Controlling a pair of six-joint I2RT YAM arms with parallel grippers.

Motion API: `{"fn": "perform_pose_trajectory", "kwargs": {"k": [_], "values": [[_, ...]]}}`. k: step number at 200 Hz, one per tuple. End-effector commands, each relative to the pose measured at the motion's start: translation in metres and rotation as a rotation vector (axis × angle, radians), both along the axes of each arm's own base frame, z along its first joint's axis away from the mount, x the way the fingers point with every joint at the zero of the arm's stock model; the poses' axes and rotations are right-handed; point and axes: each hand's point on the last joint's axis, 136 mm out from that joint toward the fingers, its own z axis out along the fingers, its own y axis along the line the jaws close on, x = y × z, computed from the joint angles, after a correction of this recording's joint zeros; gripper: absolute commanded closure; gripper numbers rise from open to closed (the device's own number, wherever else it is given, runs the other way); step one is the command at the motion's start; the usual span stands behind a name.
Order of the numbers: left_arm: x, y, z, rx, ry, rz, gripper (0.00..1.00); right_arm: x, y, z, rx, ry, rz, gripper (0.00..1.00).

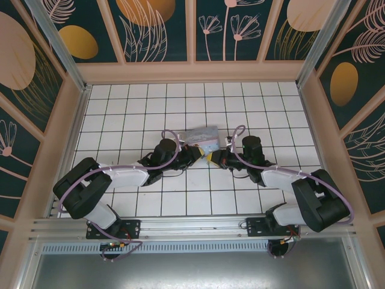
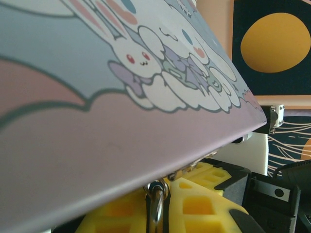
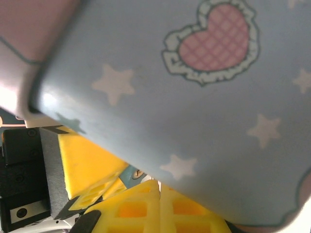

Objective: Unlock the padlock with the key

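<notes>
Cartoon tin (image 2: 146,73) sits mid table (image 1: 120,108), far side of where the two arms meet. Left gripper (image 2: 160,211): jaws nearly closed on a thin metal loop under the lid edge. I read that loop as the padlock (image 2: 156,194) shackle; body hidden. Right gripper (image 3: 159,208), just right of it: fully closed, can't tell if the key is inside. Lock looks light, rigid, slick, so pinch the body's flat sides and keep the keyhole clear. Key is thin and likely to twist; grip its head flat.
</notes>
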Motion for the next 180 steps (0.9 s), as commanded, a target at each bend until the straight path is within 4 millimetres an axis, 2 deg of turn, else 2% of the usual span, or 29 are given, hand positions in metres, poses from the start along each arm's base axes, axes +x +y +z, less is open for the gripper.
{"fn": "perform_pose_trajectory", "kwargs": {"k": [1,180], "values": [[0.005,-0.006,0.031,-0.06,-0.098,-0.007,1.0,0.007,0.003,0.017,0.015,-0.058,0.002,1.0],[0.005,-0.005,0.027,-0.053,-0.095,-0.001,1.0,0.005,0.007,0.038,0.053,-0.092,0.012,1.0]]}}
